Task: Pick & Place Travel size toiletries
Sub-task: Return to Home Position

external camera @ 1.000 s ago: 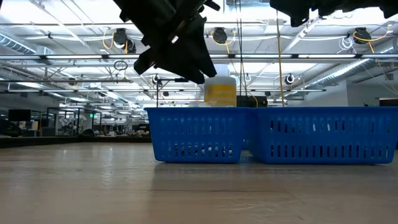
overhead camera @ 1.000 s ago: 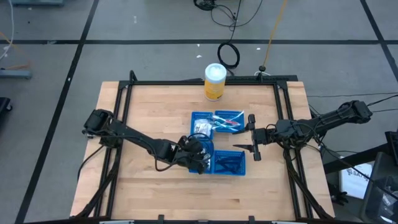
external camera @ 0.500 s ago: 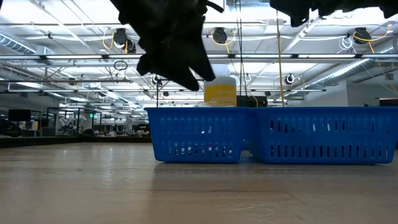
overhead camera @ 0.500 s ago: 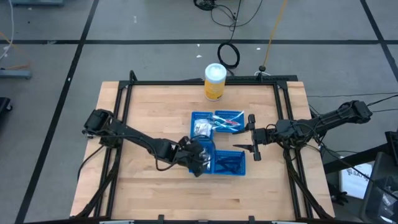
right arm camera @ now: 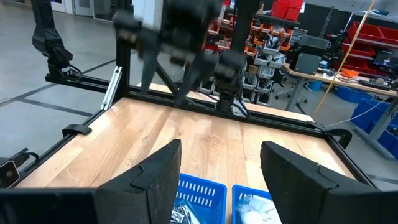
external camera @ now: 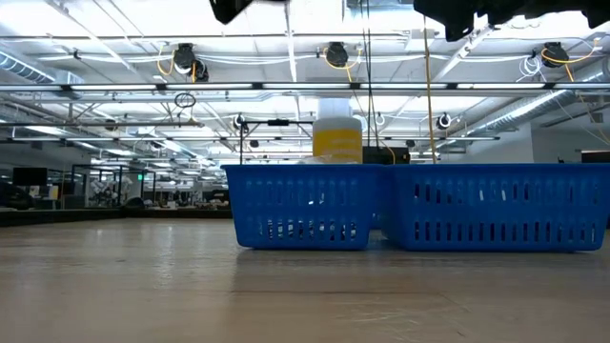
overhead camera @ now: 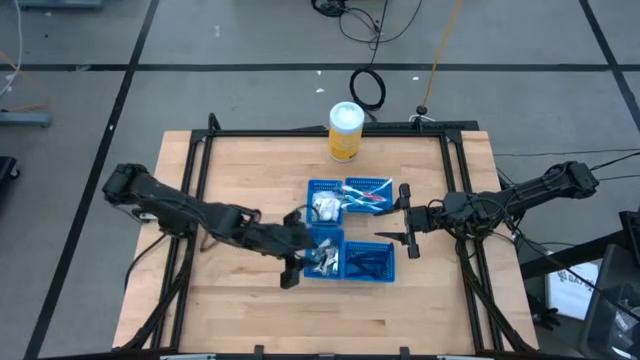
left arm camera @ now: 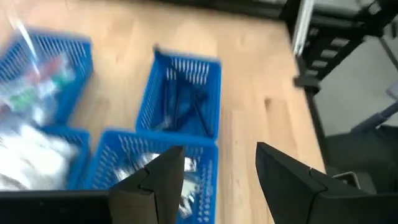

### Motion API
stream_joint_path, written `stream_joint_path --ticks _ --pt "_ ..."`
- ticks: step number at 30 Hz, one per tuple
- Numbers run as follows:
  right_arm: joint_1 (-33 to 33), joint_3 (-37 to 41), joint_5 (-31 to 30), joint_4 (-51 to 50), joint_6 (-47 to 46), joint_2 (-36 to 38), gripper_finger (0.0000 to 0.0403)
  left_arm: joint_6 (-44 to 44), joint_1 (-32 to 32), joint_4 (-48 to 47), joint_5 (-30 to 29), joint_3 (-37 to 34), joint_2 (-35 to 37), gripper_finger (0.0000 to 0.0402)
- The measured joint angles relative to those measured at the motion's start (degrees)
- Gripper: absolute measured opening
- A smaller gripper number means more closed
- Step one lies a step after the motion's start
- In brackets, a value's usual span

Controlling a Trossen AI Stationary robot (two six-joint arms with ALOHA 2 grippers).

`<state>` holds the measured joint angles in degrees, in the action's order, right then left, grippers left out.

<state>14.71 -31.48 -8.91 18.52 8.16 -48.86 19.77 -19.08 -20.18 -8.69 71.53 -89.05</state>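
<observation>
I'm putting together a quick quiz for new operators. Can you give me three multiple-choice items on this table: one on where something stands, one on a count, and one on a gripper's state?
1. Where does the yellow canister stand?
A. On the table, beyond the blue bins, near its edge.
B. Inside a bin.
C. On the floor.

2. How many blue bins sit on the table?
A. Two.
B. Three.
C. Four.

3. In what state is the left gripper?
A. Shut on a tube.
B. Open and empty.
C. Shut on the canister.

Answers:
1 A: the high view shows the canister by the table's rail, apart from the bins.
2 C: the high view shows the bins in a two-by-two block.
3 B: its wrist view shows the jaws apart with nothing between them.
</observation>
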Motion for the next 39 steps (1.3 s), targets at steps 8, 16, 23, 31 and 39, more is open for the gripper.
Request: stream_joint_path --ticks 8,16,23,31,39 --pt "-0.01 0.00 0.00 -0.13 -0.01 0.00 0.0208 -6.13 -1.43 -1.10 -0.87 0.04 5.76 0.0196" --pt "0.01 0.00 0.00 -0.34 0.00 0.00 0.0208 -10.68 -2.88 1.47 -8.41 -2.04 6.78 0.0196" --pt "0.01 0.00 0.00 -0.41 -0.01 0.00 0.0208 -11.02 -1.24 19.55 -8.37 -16.75 7.88 0.0196" --pt "0.00 -0.01 0.00 -0.50 -0.17 0.00 0.0208 -2.47 1.74 30.43 -7.90 -36.15 20.15 0.0196" --pt "0.00 0.00 -0.01 -0.85 -0.02 -0.02 0.0208 -5.67 0.22 38.08 -8.24 -54.70 47.95 0.0196"
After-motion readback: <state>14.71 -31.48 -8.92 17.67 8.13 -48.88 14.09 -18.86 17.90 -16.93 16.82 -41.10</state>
